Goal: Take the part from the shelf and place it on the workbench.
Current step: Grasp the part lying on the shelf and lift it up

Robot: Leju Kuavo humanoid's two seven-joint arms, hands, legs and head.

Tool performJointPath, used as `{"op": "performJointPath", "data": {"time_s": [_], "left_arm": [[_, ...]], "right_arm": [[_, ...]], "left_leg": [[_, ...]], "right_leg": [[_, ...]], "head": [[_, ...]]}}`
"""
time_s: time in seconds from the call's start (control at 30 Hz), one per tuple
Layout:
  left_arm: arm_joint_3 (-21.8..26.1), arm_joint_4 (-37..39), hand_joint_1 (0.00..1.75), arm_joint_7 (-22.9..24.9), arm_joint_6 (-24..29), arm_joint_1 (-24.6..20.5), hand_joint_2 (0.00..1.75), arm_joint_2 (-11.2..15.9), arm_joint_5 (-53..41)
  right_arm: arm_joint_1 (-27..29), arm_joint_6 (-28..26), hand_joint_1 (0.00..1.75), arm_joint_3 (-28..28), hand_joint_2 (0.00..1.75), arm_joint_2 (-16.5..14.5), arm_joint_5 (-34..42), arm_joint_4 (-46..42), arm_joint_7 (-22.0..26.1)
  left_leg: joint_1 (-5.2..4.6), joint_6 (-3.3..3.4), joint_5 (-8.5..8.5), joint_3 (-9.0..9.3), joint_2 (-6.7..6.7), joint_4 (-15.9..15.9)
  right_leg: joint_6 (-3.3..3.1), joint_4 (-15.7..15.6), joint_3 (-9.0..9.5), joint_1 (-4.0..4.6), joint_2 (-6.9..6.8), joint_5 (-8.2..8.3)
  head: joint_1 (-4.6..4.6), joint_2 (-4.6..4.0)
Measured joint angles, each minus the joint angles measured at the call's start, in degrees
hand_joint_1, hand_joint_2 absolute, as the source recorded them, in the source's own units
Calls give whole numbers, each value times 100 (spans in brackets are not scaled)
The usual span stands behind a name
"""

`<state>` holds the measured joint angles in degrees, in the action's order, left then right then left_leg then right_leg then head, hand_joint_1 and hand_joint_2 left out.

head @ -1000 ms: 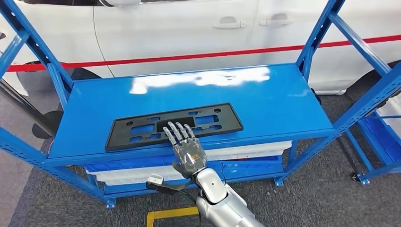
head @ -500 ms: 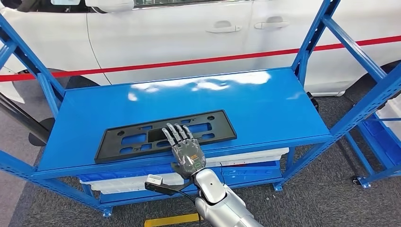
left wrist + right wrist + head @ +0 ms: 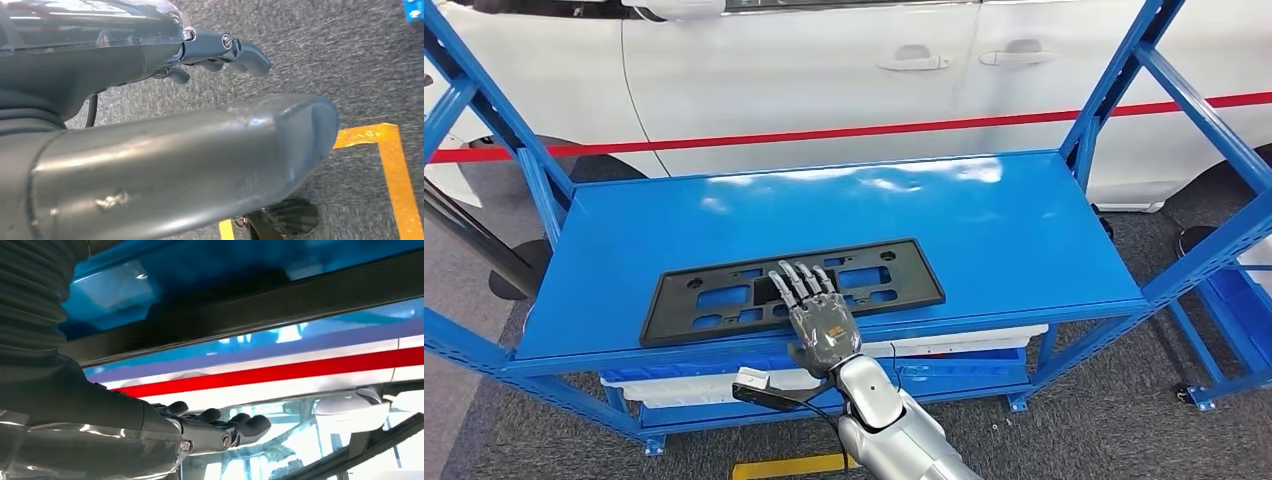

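Currently the right hand point(image 3: 822, 318) hovers with fingers spread, holding nothing, over the part point(image 3: 724, 296) lying flat near the shelf point(image 3: 1024, 230) front edge. Likely risk: fingers slide it off.

Right silver arm point(image 3: 894, 425) reaching forward and up from below, right hand point(image 3: 817, 315) palm down, dark fingers point(image 3: 796, 285) stretched out and slightly spread, holding nothing. Left hand point(image 3: 165, 125) hanging low, thick grey thumb straight, dark fingers point(image 3: 235, 50) loosely bent, empty.
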<state>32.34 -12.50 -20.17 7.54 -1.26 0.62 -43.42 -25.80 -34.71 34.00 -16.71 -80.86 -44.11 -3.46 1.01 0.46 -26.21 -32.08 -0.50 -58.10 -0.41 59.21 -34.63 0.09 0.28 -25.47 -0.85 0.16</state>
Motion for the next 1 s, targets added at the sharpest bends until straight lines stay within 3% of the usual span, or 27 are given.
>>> {"op": "performJointPath", "data": {"time_s": [0.07, 0.17, 0.27, 0.33, 0.37, 0.47, 0.53, 0.6, 0.67, 0.7, 0.77, 0.83, 0.87, 0.9, 0.93, 1.0], "left_arm": [[31, 0, 0, -12, -4, -1, 0, -4, -46], [67, 0, 0, -24, -15, -5, 0, -11, -99], [81, 0, 0, -27, -17, -3, 0, -15, -122], [88, 0, 0, -27, -18, 7, 0, -15, -153], [91, 0, 0, -28, -19, 11, 0, -15, -170], [99, 0, 0, -34, -25, 2, 0, -13, -211], [101, 0, 0, -37, -33, -8, 0, -12, -237], [102, 0, 0, -39, -52, -7, 0, -13, -273], [103, 0, 0, -43, -75, -8, 0, -18, -317], [103, 0, 0, -45, -85, -13, 0, -20, -333], [104, 0, 0, -50, -97, -19, 0, -21, -366], [107, 0, 0, -56, -101, -18, 0, -21, -411], [109, 0, 0, -59, -101, -19, 0, -21, -440], [110, 0, 0, -62, -102, -21, 0, -22, -465], [110, 0, 0, -65, -102, -24, 0, -25, -490], [110, 0, 0, -69, -103, -32, 0, -37, -515]], "right_arm": [[-7, 1, 0, -13, 175, -1, 50, -1, -6], [-42, 4, 0, -52, 175, -9, 103, -19, -10], [-86, 8, 0, -74, 175, -17, 133, -24, -10], [-92, 11, 0, -100, 175, -16, 178, -17, -10], [-100, 14, 0, -115, 175, -17, 203, -14, -10], [-174, 33, 0, -157, 175, -19, 254, -5, -13], [-241, 36, 0, -188, 175, -19, 273, 11, -30], [-302, 34, 0, -219, 175, -19, 271, 47, -77], [-379, 31, 0, -245, 175, -19, 242, 102, -135], [-422, 28, 0, -257, 175, -19, 223, 136, -160], [-494, 20, 0, -272, 175, -15, 168, 229, -214], [-548, 17, 0, -276, 175, -9, 33, 355, -333], [-583, 19, 0, -277, 175, -7, -66, 424, -417], [-631, 20, 0, -277, 175, -6, -164, 494, -501], [-688, 21, 0, -277, 175, -5, -243, 556, -568], [-803, 21, 0, -277, 175, -5, -324, 665, -635]], "left_leg": [[-7, -72, -12, 8, 1, 20], [5, -164, -141, -28, 11, -125], [17, -225, -628, -482, 17, -1108], [20, -260, -722, -733, 18, -1561], [23, -266, -594, -703, 19, -1456], [20, -232, -37, -220, 22, -368], [-5, -162, 37, -78, 15, -43], [-11, -81, 44, -79, 11, -27], [11, -6, 71, -68, 15, 9], [25, 27, 83, -64, 19, 27], [22, 59, 84, -72, 26, 27], [20, 64, 78, -74, 28, 21], [20, 62, 73, -70, 25, 18], [20, 55, 65, -59, 20, 14], [20, 45, 54, -47, 15, 11], [3, 0, 29, -40, 9, 0]], "right_leg": [[-32, -103, 33, 29, 9, -6], [-124, -210, 105, -23, 7, 32], [-195, -250, 152, -25, -14, 30], [-199, -234, 153, -16, -15, 13], [-193, -219, 157, -15, -12, 0], [-138, -145, 167, -9, 0, -62], [-86, -106, 147, 10, 5, -85], [-35, -106, 137, 17, 7, -85], [23, 24, 83, 9, 3, -189], [51, 241, -17, 3, 2, -322], [93, 971, -378, -21, -1, -671], [110, 1520, -681, -39, -3, -802], [106, 1498, -693, -44, -4, -707], [91, 1232, -582, -46, -5, -509], [66, 819, -392, -43, -6, -279], [13, 104, -65, -12, -5, -11]], "head": [[0, -1], [10, -1], [36, -1], [37, -1], [37, -1], [40, -1], [39, -1], [37, -1], [27, 0], [18, -1], [2, -1], [2, -1], [1, 0], [0, 0], [-1, 0], [2, 0]]}}
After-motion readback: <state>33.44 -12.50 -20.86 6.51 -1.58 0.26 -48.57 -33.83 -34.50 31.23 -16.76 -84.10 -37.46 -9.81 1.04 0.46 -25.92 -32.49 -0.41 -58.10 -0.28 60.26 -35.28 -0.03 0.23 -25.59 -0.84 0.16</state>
